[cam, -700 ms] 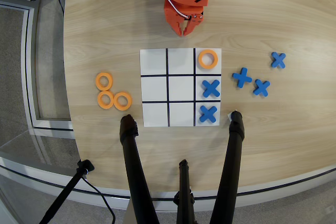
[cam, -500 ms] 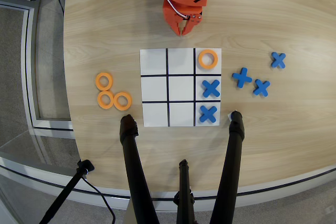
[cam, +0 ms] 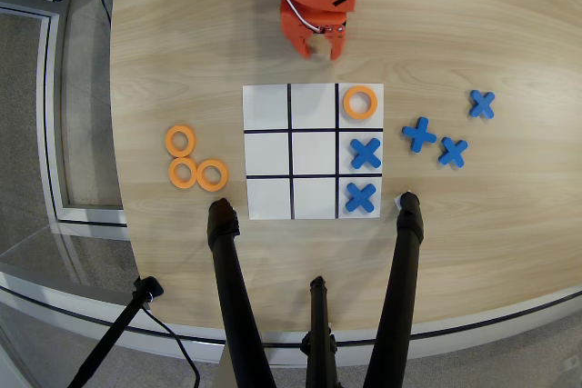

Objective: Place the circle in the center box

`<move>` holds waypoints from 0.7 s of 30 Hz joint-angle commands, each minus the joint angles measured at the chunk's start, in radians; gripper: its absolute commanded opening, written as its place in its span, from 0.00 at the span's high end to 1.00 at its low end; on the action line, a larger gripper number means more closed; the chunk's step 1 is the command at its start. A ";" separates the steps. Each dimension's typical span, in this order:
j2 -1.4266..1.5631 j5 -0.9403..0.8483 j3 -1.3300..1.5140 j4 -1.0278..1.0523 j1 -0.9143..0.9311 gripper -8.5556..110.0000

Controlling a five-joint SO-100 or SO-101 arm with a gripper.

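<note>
In the overhead view, three orange rings lie in a cluster on the table left of the board: one (cam: 180,141) above, two (cam: 183,173) (cam: 212,174) below it. Another orange ring (cam: 360,103) sits in the board's top right cell. The center box (cam: 314,153) of the white grid board is bare. My orange gripper (cam: 319,52) hangs above the table just beyond the board's top edge, its fingers parted and nothing between them.
Blue X pieces sit in the board's middle right cell (cam: 366,153) and bottom right cell (cam: 361,197). Three more blue X pieces (cam: 419,134) (cam: 453,151) (cam: 482,104) lie on the table right of the board. Black tripod legs (cam: 238,306) rise from the near edge.
The gripper's fingers have spread apart from a nearly closed stance, and the gripper has barely moved from its place by the board.
</note>
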 commanded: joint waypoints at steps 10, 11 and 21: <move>-0.568 0.011 -0.525 -0.091 0.135 0.74; -0.607 0.017 -0.554 -0.112 0.141 0.74; -1.026 0.123 -0.833 -0.370 0.184 0.74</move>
